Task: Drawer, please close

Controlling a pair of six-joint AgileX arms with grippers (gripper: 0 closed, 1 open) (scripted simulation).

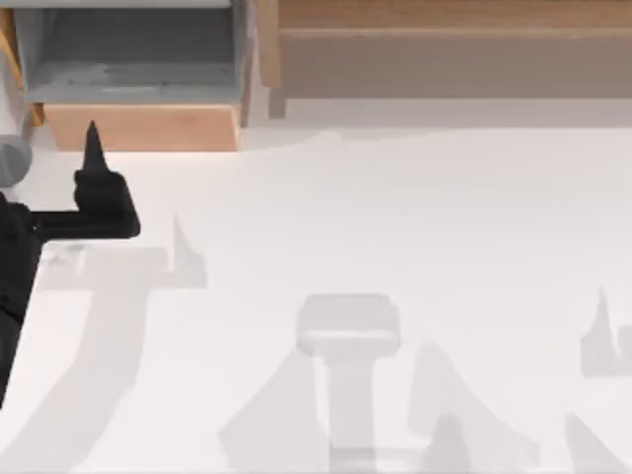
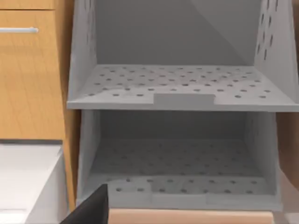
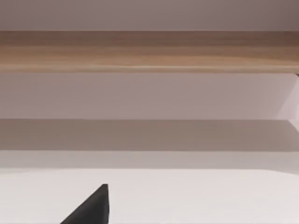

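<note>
The drawer point(image 1: 141, 126) sticks out over the desk point(image 1: 395, 247) — so the left gripper point(image 1: 94, 148) waits at its front to push; I cannot tell if its jaws are clenched.

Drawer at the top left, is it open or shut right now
Open. The drawer is pulled out, its white inside exposed. The left gripper sits just before the grey rack.
</note>
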